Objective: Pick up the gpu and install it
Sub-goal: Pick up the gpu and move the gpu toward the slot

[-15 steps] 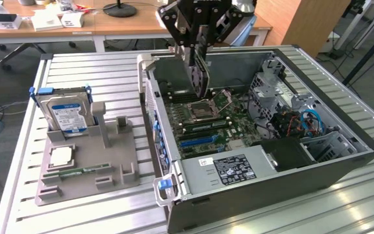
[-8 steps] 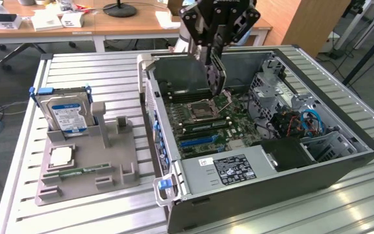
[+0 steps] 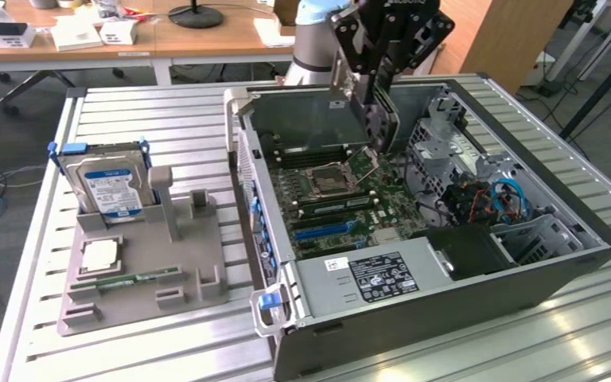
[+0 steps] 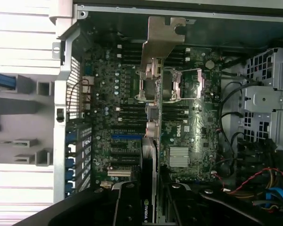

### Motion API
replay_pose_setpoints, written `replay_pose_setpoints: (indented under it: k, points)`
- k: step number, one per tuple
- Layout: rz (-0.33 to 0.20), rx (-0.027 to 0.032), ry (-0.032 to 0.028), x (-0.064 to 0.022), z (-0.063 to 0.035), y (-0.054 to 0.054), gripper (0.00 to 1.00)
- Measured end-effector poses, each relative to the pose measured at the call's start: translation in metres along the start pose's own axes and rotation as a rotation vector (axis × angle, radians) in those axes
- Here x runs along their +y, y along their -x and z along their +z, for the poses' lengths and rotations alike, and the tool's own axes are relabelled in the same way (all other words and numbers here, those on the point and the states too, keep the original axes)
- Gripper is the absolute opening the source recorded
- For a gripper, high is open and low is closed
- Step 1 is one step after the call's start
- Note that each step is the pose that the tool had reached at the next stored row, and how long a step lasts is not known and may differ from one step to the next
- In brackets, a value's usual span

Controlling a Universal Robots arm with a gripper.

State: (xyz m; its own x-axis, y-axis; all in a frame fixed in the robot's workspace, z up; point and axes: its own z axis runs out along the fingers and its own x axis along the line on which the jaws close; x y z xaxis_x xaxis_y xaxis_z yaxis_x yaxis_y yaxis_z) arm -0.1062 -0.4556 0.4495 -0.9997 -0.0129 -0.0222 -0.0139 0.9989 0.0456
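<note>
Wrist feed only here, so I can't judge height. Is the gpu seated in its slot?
Observer: No. The gpu hangs upright from the gripper, its lower edge seemingly clear of the board, near the far end of the case.
Operator: What's on the stand beside the case?
Observer: A hard drive stands upright in it.
Operator: Anything else there?
Observer: A square chip lies flat on it and a memory stick stands on its long edge.
</note>
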Motion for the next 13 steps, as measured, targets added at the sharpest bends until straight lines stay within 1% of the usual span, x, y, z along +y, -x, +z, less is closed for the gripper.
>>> replay_pose_setpoints:
  k: [4, 7, 10, 13]
  points:
    - [0.0, 0.0, 0.0001, -0.0002, 0.0004, 0.017, 0.26]
    - [0.0, 0.0, 0.0001, -0.0004, 0.0006, 0.027, 0.26]
    - [0.0, 0.0, 0.0, -0.0005, 0.0007, 0.033, 0.26]
    - [0.0, 0.0001, 0.0, -0.0005, 0.0007, 0.035, 0.26]
